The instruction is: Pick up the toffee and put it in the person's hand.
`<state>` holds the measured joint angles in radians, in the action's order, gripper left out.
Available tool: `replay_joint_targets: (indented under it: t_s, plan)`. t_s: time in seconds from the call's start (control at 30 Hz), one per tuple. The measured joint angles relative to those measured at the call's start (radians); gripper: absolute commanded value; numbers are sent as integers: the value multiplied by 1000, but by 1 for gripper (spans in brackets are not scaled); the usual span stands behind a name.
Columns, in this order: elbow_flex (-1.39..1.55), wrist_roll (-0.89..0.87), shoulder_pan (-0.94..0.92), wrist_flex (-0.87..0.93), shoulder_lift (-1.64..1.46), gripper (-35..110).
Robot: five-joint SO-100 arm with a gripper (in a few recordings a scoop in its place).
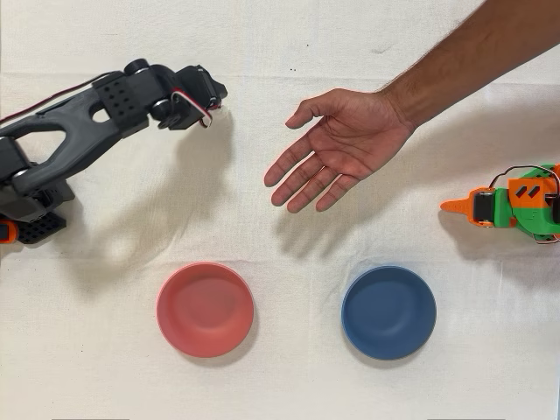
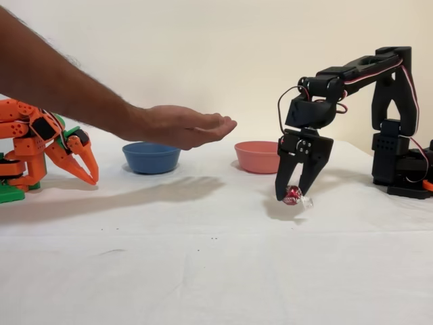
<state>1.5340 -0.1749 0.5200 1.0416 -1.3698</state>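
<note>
In the fixed view my black gripper [image 2: 291, 192] points straight down, its two fingers closed on the toffee [image 2: 293, 197], a small shiny dark-red candy with a clear twisted end. The candy hangs just at the white cloth, over its own shadow. In the overhead view the gripper [image 1: 206, 107] sits at the upper left and hides the toffee beneath it. The person's hand [image 1: 337, 150] is held palm up and open to the right of the gripper in that view, a clear gap away. In the fixed view the hand [image 2: 183, 126] hovers above the table, left of the gripper.
A red bowl [image 1: 205, 309] and a blue bowl [image 1: 388, 312] stand side by side near the bottom of the overhead view. The idle orange arm [image 1: 512, 206] rests at the right edge. A white cloth [image 1: 280, 367] covers the table.
</note>
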Motion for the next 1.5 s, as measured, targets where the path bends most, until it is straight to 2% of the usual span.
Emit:
replay_joint_targets:
  t_s: [0.83, 1.5]
  plan:
    - [331, 17, -209, -75, -560, 15]
    - [160, 23, -290, -149, -448, 16]
